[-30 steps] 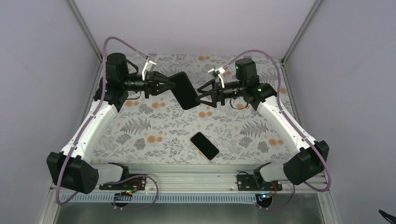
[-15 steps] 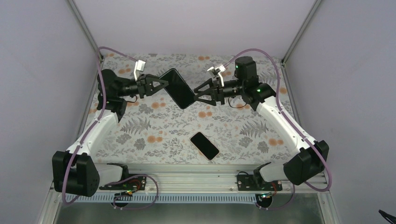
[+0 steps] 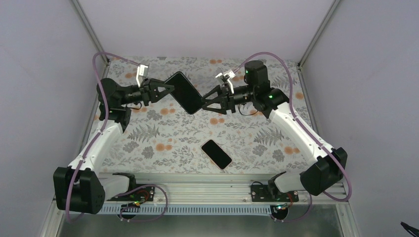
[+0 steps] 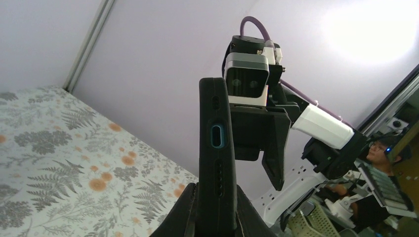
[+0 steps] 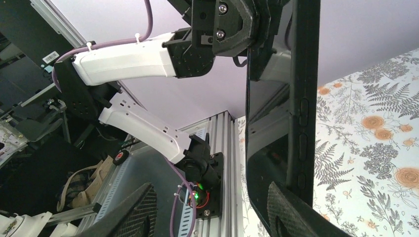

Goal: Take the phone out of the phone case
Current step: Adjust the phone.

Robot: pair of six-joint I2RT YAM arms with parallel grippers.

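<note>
My left gripper [image 3: 165, 89] is shut on one end of the black phone case [image 3: 185, 92] and holds it in the air over the back of the table. In the left wrist view the case [image 4: 216, 148] stands edge-on between the left gripper's [image 4: 216, 190] fingers. A glossy dark face, the phone [image 5: 267, 148], fills the case's rim [image 5: 302, 74]. My right gripper [image 3: 206, 102] is at the case's free end with its jaws apart. In the right wrist view the case lies against one finger [image 5: 296, 212]. The other finger [image 5: 131, 212] is well clear.
A second black phone [image 3: 216, 154] lies flat on the flowered table cover [image 3: 148, 138], near the front middle. Grey walls close in the back and both sides. The metal rail [image 3: 197, 180] with the arm bases runs along the near edge.
The left arm has drawn back to the left, carrying the case with it. The right gripper has followed to the left and narrowed its jaws around the case's end.
</note>
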